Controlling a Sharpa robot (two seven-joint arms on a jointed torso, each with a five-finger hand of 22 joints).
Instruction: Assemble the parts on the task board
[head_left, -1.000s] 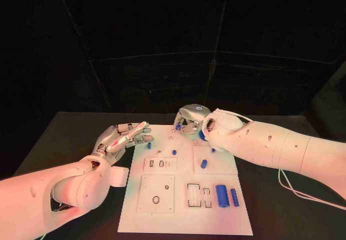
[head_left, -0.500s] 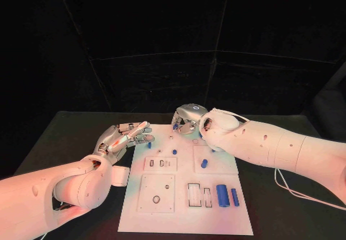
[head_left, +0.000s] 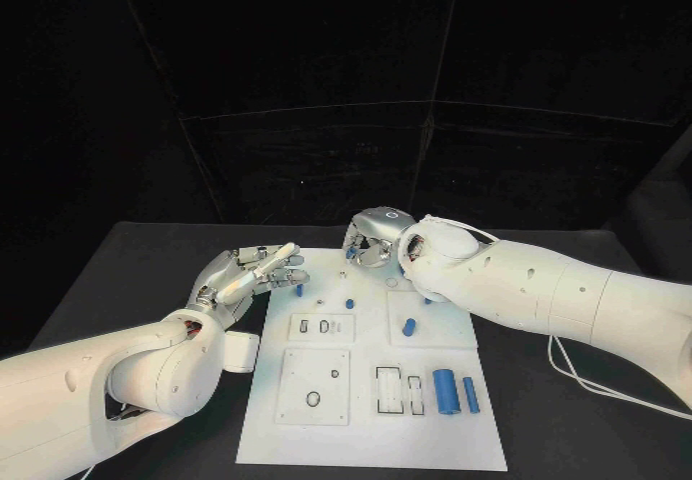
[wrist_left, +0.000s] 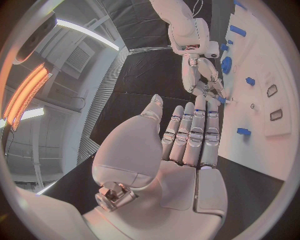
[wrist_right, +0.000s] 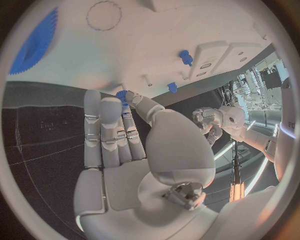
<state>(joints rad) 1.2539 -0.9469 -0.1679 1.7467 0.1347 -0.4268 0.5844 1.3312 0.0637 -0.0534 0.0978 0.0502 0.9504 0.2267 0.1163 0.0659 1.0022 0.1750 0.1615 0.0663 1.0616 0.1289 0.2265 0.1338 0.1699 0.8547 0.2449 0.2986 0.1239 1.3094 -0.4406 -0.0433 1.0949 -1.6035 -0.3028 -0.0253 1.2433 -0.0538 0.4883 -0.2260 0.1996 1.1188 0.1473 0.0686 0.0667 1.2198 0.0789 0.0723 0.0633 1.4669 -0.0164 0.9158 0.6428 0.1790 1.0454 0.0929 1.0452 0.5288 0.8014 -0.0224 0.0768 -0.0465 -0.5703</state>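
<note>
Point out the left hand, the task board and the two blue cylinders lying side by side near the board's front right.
left hand (head_left: 248, 273): head view, on its palm.
task board (head_left: 368, 430): head view, on bare plate near the front edge.
two blue cylinders (head_left: 447, 391): head view, on the thicker one's middle.

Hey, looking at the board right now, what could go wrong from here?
The right robot hand seems to pinch a small blue part only at its fingertips, so it might slip out. The right arm hangs low over the task board near a loose blue peg and could knock it.
</note>
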